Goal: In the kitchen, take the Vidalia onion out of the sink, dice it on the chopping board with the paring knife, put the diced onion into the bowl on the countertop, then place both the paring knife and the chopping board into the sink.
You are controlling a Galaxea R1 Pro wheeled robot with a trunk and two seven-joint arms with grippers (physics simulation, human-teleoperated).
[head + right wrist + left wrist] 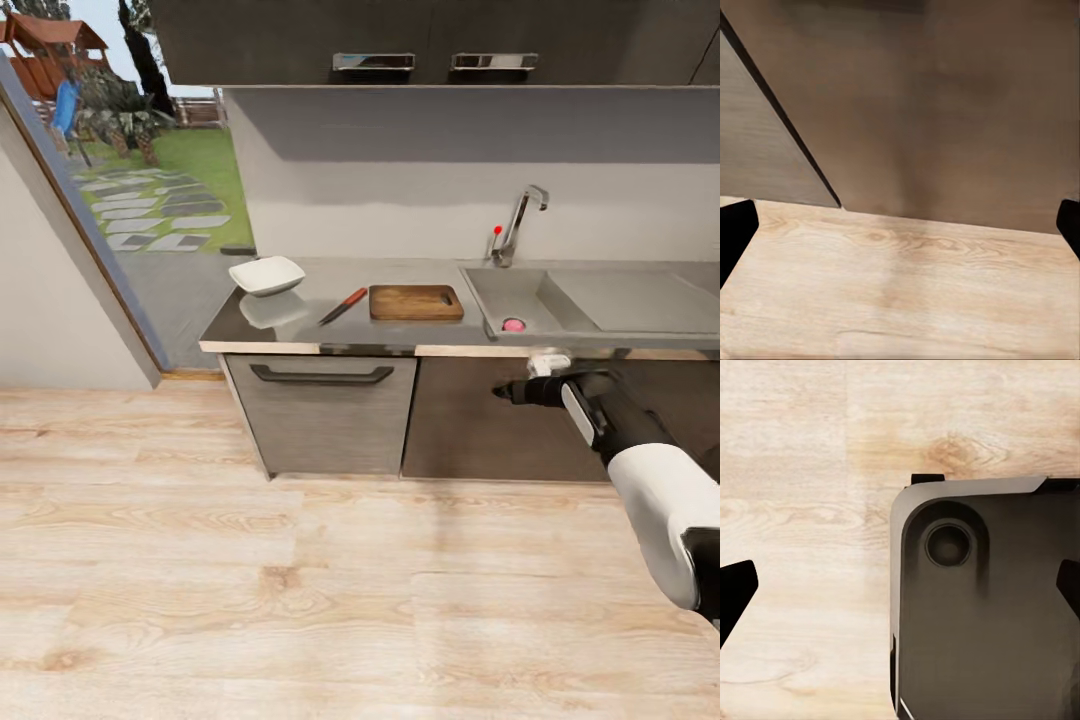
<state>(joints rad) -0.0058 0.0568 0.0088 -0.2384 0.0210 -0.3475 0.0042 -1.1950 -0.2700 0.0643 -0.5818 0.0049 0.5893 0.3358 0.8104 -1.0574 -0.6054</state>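
Vidalia onion (513,325) sits untouched in the sink (560,300); left of the sink, the paring knife (343,306), chopping board (416,302) and bowl (267,275) wait, both grippers' jaws spread, empty

Wood floor (300,580) is lying below dark cabinets (320,415); upper cabinets (430,40) are hanging above; a doorway (150,150) is showing a garden.

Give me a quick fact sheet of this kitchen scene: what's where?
bowl: white, on the countertop, left of the knife
paring knife: between bowl and board
chopping board: flat, beside the sink
onion: pinkish, in the sink basin
right gripper: below the counter edge, fingers apart, empty
left gripper: over the floor, fingers apart
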